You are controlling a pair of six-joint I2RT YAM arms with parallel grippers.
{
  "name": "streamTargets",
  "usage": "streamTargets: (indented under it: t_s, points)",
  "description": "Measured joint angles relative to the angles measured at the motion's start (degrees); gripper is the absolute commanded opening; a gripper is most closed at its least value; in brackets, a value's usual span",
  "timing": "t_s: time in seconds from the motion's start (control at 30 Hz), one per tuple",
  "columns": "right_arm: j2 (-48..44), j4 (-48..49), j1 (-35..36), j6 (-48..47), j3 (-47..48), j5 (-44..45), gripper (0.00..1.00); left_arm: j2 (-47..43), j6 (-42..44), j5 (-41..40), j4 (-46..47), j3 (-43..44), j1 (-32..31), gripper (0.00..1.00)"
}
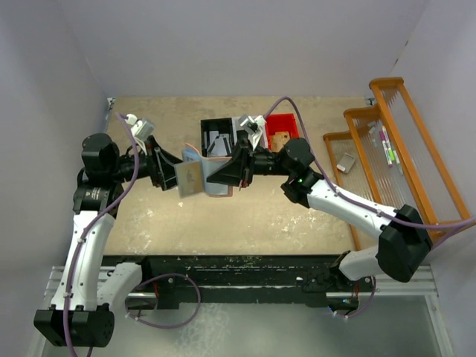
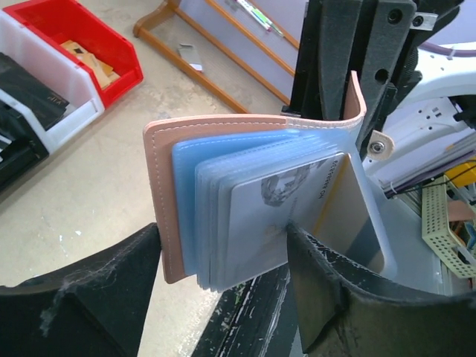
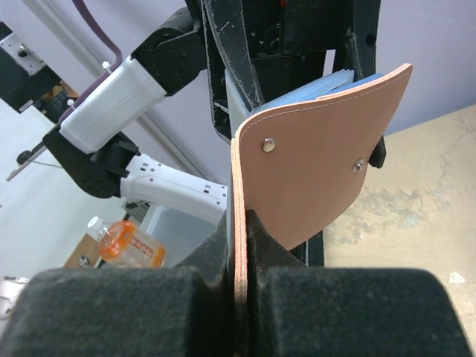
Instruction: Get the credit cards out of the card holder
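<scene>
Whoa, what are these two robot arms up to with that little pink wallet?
The two arms have the card holder lifted above the table, spread open like a booklet between them. The right gripper is clamped shut on one pink cover flap. The left gripper stands open, with a finger on either side of the blue-grey sleeves, where a grey credit card shows. That card has not been pulled out.
</scene>
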Motion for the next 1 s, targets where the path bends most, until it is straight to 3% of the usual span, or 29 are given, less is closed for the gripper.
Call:
streamTargets:
  t_s: [0.2, 0.4, 0.47, 0.57, 0.67, 0.83, 1.0]
  points:
    - [-0.1, 1.5, 0.1, 0.9, 0.0, -1.6, 0.00, -0.3, -1.3, 3.8, 2.2, -0.3, 0.0, 0.83]
    - [-0.5, 4.8, 0.2, 3.4, -0.8, -4.0, 0.00, -1.7, -6.8, 8.0, 8.1, -3.1, 0.0, 0.79]
    - [-0.6, 6.3, 0.2, 4.4, -1.2, -4.7, 0.00, -2.6, -10.2, 9.3, 12.0, -4.4, 0.0, 0.70]
    - [-0.6, 8.7, 0.4, 5.9, -1.3, -6.0, 0.00, -3.7, -16.8, 11.0, 19.2, -6.6, 0.0, 0.45]
    - [-0.7, 10.6, 0.5, 7.0, -1.3, -6.3, 0.00, -4.3, -22.2, 12.2, 25.3, -7.8, 0.0, 0.30]
    - [-0.7, 11.5, 0.4, 7.6, -1.5, -5.8, 0.00, -6.4, -26.7, 13.0, 29.6, -7.9, 0.0, 0.15]
    - [-0.5, 12.5, 0.4, 7.9, -1.6, -5.3, 0.02, -7.1, -26.8, 12.4, 27.9, -6.8, 0.0, 0.08]
